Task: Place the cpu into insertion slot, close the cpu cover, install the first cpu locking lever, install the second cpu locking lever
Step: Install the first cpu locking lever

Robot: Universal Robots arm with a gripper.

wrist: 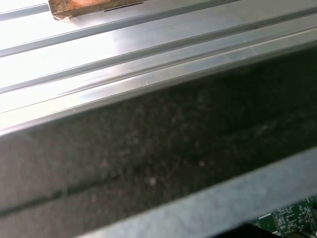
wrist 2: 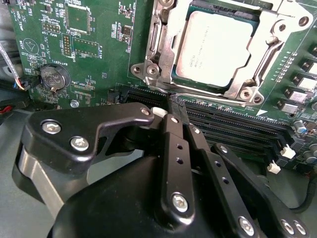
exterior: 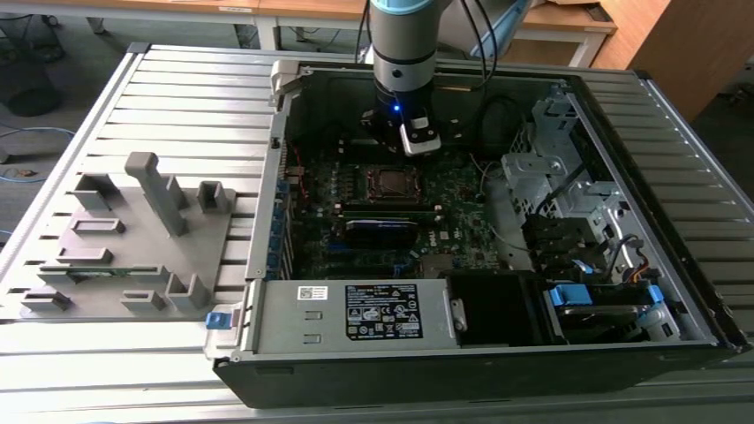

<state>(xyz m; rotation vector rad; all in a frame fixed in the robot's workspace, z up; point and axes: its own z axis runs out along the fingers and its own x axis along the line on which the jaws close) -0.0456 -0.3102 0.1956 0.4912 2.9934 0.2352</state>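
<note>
Closed black gripper (wrist 2: 172,110), holding nothing, hangs above the green board (wrist 2: 106,54) with the cpu (wrist 2: 218,47), framed by the cpu cover (wrist 2: 166,47), just beyond its tips

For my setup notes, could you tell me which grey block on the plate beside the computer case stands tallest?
The slim post toward the middle of the plate; it rises well above the squat blocks around it.

cpu (wrist 2: 215,47) in insertion slot (wrist 2: 225,11) (cpu cover (wrist 2: 166,49) atop)
</note>
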